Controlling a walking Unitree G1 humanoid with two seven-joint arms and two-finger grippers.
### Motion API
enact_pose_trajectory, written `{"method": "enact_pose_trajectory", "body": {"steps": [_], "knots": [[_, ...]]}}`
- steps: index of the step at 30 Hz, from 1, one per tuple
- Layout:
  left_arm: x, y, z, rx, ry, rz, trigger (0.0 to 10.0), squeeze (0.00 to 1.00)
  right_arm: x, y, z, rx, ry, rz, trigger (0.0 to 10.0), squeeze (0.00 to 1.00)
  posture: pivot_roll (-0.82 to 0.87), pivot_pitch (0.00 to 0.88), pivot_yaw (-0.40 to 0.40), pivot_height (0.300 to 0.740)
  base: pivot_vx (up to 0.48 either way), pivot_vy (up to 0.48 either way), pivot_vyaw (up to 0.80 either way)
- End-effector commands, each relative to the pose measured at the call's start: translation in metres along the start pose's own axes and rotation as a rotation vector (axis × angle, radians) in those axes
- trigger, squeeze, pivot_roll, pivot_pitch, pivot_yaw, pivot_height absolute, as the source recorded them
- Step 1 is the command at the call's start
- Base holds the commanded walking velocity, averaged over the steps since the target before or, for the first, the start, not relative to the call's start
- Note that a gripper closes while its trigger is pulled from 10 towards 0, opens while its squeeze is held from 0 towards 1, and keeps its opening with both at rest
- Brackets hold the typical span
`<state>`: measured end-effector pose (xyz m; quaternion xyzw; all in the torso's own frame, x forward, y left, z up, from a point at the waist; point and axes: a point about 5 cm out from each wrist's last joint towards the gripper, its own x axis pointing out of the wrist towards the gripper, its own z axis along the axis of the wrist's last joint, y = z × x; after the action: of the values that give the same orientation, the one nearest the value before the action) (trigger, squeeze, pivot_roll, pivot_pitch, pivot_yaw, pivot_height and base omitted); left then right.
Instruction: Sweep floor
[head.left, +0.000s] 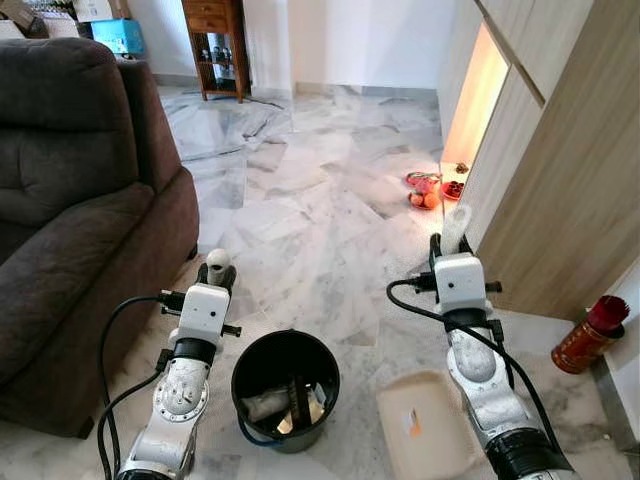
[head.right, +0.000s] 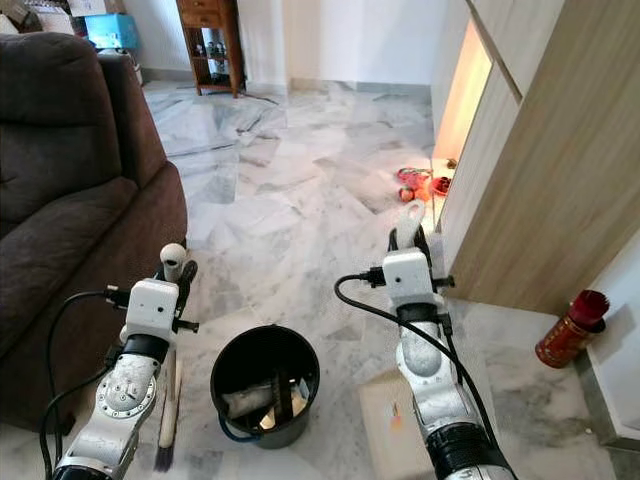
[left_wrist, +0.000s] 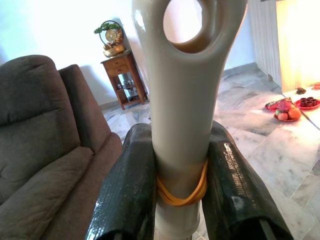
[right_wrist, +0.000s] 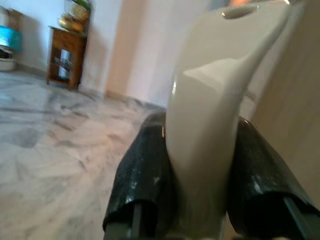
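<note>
My left gripper (head.left: 217, 272) is shut on the cream handle of a hand brush (left_wrist: 185, 75), which has a hanging hole at its end and a yellow rubber band around it. The brush's bristles (head.right: 165, 455) hang low beside my left arm. On the other side, my right gripper (head.left: 450, 245) is shut on the cream handle of a dustpan (right_wrist: 215, 75); its pan (head.left: 425, 425) lies flat on the marble floor under that arm. Between the two arms stands a black bucket (head.left: 240, 370) with some rubbish inside.
A dark brown sofa (head.left: 70, 200) fills the left side, close to my left arm. Wooden cabinets (head.left: 560, 180) line the right, with a red canister (head.left: 590, 335) at their foot. Fruit plates (head.left: 425, 190) sit on the floor ahead; a wooden side table (head.left: 215, 45) stands far back.
</note>
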<state>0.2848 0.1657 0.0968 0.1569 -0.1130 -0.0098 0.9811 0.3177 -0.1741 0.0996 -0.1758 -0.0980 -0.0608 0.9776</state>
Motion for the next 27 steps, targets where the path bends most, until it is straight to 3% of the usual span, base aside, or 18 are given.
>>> {"method": "enact_pose_trajectory", "body": {"steps": [1,27], "knots": [[0.002,0.0023,0.01,0.025,-0.056,-0.012,10.0,0.0,0.0039,-0.004,0.0063,0.04,-0.037,-0.027,10.0,0.0,0.14,0.0,0.017,0.74,0.0,0.0,0.0],[-0.0001,-0.0036,0.0085,0.007,-0.051,-0.047,10.0,0.0,0.0067,-0.0003,0.0021,0.064,-0.053,-0.001,10.0,0.0,0.14,0.0,0.019,0.74,0.0,0.0,0.0]]}}
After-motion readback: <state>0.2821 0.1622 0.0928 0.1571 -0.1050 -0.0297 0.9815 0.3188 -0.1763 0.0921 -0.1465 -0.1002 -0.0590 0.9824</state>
